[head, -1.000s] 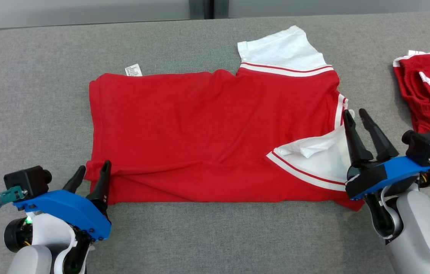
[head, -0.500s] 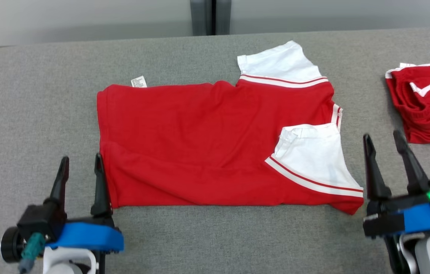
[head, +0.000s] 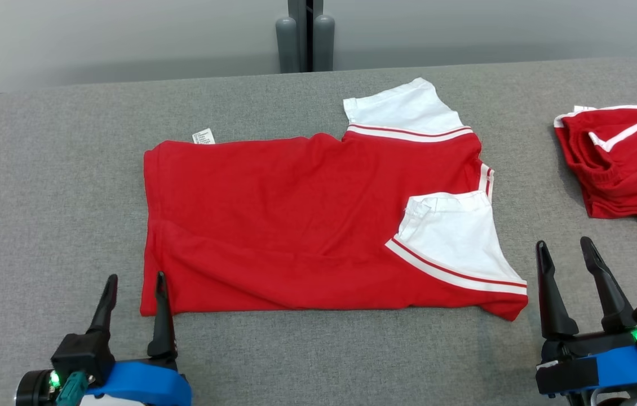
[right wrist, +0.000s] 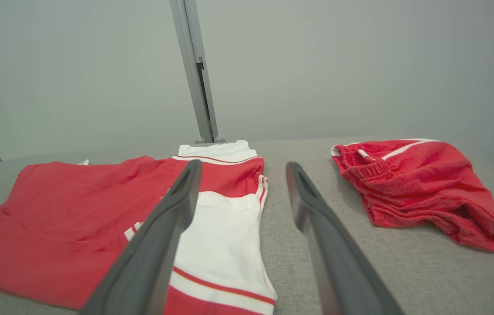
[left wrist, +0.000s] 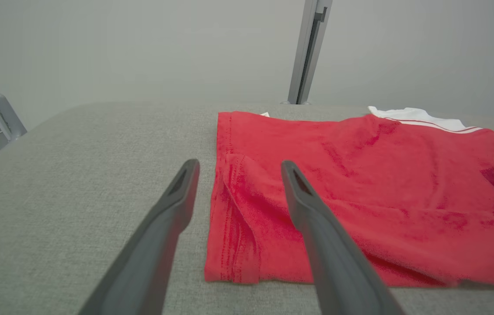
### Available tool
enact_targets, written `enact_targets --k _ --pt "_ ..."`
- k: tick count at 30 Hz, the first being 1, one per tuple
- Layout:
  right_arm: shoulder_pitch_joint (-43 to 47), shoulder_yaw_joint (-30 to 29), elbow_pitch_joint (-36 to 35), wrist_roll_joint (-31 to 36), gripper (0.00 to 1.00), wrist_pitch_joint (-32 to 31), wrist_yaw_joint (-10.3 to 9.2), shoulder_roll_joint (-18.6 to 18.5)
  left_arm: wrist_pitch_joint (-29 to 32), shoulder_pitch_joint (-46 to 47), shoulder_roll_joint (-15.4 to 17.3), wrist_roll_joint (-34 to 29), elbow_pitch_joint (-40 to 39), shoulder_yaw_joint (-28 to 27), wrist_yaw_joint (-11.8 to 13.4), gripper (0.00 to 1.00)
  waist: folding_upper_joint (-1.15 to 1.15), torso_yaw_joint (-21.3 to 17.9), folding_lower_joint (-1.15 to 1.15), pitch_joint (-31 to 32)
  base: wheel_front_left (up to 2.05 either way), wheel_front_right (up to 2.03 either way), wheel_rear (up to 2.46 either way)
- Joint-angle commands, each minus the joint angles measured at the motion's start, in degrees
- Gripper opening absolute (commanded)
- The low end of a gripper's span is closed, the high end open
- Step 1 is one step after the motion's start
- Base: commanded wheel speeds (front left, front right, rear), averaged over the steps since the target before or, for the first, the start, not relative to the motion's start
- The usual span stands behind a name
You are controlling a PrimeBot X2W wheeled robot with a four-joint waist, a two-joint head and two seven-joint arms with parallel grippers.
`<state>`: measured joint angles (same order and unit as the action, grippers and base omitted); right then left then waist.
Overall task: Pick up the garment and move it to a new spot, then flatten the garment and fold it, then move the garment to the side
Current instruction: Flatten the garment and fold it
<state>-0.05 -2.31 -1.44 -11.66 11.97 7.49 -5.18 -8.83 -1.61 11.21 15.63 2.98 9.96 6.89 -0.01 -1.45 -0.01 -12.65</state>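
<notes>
Grippers wide open, holding nothing: left gripper [head: 136, 276] and right gripper [head: 562, 242] sit by the red shirt [head: 296, 225], which lies in the middle of the grey table [head: 42, 169].
The left gripper is at 7 o'clock, fingers up by the shirt's near left corner; I cannot tell if one finger touches the cloth. The right gripper is at 5 o'clock, a little apart from the near right corner. The shirt is folded over: one white sleeve [head: 454, 237] lies on top at 4 o'clock, a second sleeve [head: 403, 110] pokes out at 1 o'clock. A white tag [head: 203, 136] sticks out at 11 o'clock. Red shorts [head: 623, 163] lie at 2 o'clock, well apart from the shirt.
</notes>
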Motion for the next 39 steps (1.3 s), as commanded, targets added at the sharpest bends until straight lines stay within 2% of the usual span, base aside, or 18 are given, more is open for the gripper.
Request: enact_targets --k 1,5,13,14,15,16,17,18,19,20,21,22,31,35,36,39 --pt "0.65 -0.16 0.10 0.27 1.00 -0.14 0.01 -0.01 0.48 0.93 0.35 0.09 0.37 0.10 -0.43 1.00 0.01 0.09 0.01 -0.10 0.00 0.00 0.00" --pt "0.39 0.01 2.58 0.36 1.00 -1.49 0.01 -0.27 4.19 2.68 0.61 1.15 4.29 1.29 -1.90 1.00 0.01 0.20 0.01 -1.17 0.00 0.00 0.00" --pt "-5.19 1.24 13.44 -1.21 1.00 -3.04 0.01 -1.26 8.84 8.41 1.16 4.13 12.01 1.28 -4.48 1.00 0.01 -0.17 0.01 -4.48 0.00 0.00 0.00" --pt "-5.98 1.80 14.98 -1.55 1.00 -3.42 0.01 -1.48 9.32 8.92 1.05 4.58 12.56 1.22 -4.82 0.81 0.01 -0.21 0.01 -4.78 0.00 0.00 0.00" --pt "-6.64 2.48 16.29 -2.00 1.00 -3.60 0.01 -1.67 10.24 9.02 1.17 4.79 13.16 1.28 -4.88 0.49 0.01 -0.26 0.01 -4.95 0.00 0.00 0.00" --pt "-7.34 3.16 17.55 -2.56 1.00 -4.01 0.01 -1.87 10.72 9.11 1.03 5.49 13.38 1.22 -5.13 0.22 0.01 -0.27 0.01 -5.16 0.00 0.00 0.00" --pt "-7.93 3.90 18.88 -3.12 1.00 -4.76 0.01 -1.97 11.23 9.28 0.84 6.06 13.81 1.06 -5.34 0.03 0.01 -0.30 0.01 -5.35 0.00 0.00 0.00" --pt "-8.59 4.62 19.84 -3.67 1.00 -5.13 0.01 -2.17 11.67 9.15 0.91 6.45 14.14 1.07 -5.51 0.00 0.01 -0.31 0.01 -5.50 0.00 0.00 0.00" --pt "-9.15 5.29 20.89 -4.74 1.00 -6.05 0.01 -2.18 11.75 8.97 0.57 7.27 14.13 0.88 -5.83 0.00 0.01 -0.30 0.01 -5.60 0.00 0.00 0.00" --pt "-9.47 5.73 21.73 -5.28 0.41 -6.54 0.02 -2.38 11.86 8.58 0.62 7.27 13.97 0.94 -5.83 0.00 0.01 -0.27 0.01 -5.64 0.00 0.00 0.00" --pt "-9.85 6.18 22.21 -6.01 0.11 -6.64 0.02 -2.59 11.83 8.10 0.55 7.53 13.58 0.93 -5.88 0.00 0.01 -0.20 0.01 -5.65 0.00 0.00 0.00" --pt "-10.06 6.54 22.70 -6.80 0.00 -6.80 0.02 -2.58 11.62 7.50 0.23 8.10 13.01 0.83 -5.92 0.00 0.01 -0.12 0.01 -5.62 0.00 0.00 0.00" --pt "-8.46 4.66 22.31 -10.54 0.00 -4.66 0.01 -4.26 12.20 1.67 1.04 8.88 4.21 1.30 -5.64 0.00 0.01 1.58 0.01 -4.53 0.00 0.00 0.00" --pt "-5.42 3.32 19.95 -11.69 0.00 -4.51 0.01 -4.42 14.18 -1.35 2.94 8.86 0.27 1.72 -6.06 0.00 0.01 2.50 0.01 -3.61 0.00 0.00 0.00" --pt "-2.87 2.44 18.12 -11.61 0.00 -4.80 0.01 -4.04 16.02 -2.89 4.21 8.96 -1.15 1.94 -6.33 0.00 0.01 2.84 0.01 -2.94 0.00 0.00 0.00" --pt "2.01 0.86 14.76 -11.42 0.00 -5.76 0.01 -2.65 18.41 -5.03 5.30 9.86 -2.97 1.92 -6.33 0.00 0.01 3.01 0.01 -1.52 0.00 0.00 0.00"
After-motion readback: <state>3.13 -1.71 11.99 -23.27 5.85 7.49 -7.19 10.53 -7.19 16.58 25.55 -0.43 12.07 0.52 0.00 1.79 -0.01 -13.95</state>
